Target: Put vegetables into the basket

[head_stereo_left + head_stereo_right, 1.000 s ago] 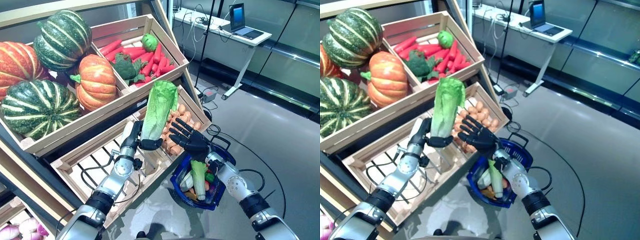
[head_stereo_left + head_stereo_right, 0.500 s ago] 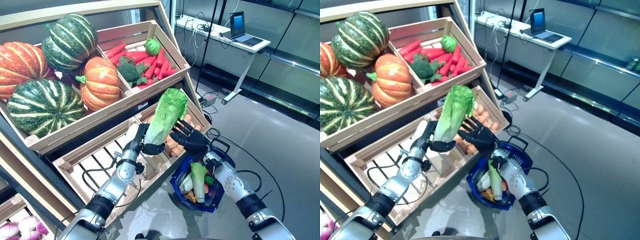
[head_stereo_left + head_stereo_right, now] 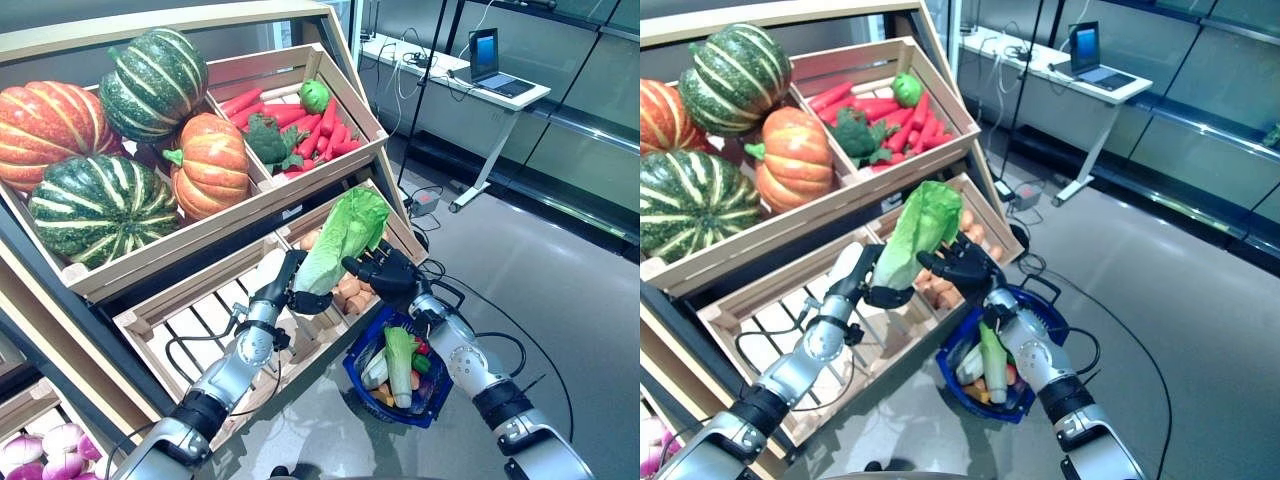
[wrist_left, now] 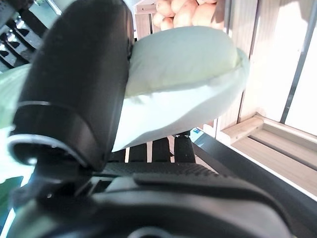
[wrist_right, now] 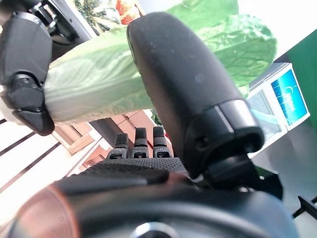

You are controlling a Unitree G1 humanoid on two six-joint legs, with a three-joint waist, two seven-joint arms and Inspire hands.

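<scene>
My left hand (image 3: 305, 297) is shut on the pale base of a long green cabbage (image 3: 341, 238), holding it tilted in front of the lower crates. In the left wrist view my thumb (image 4: 74, 84) lies over that base (image 4: 183, 69). My right hand (image 3: 386, 274) is open right beside the cabbage, its fingers reaching the leaves. The right wrist view shows its thumb (image 5: 183, 89) lying across the cabbage (image 5: 94, 84). A blue basket (image 3: 349, 366) hangs just below my right hand and holds a smaller leafy vegetable (image 3: 398, 350) with others.
A wooden rack stands at the left: pumpkins (image 3: 205, 165) and a carrot crate (image 3: 320, 125) on top, potatoes (image 3: 345, 290) and a bare slatted crate (image 3: 190, 320) below. Onions (image 3: 50, 445) lie at the bottom left. A desk with a laptop (image 3: 495, 75) stands behind on the grey floor.
My left hand has carried the cabbage a little way, tilting it toward my right hand. The right hand now reaches its leaves. The camera has shifted a little.
</scene>
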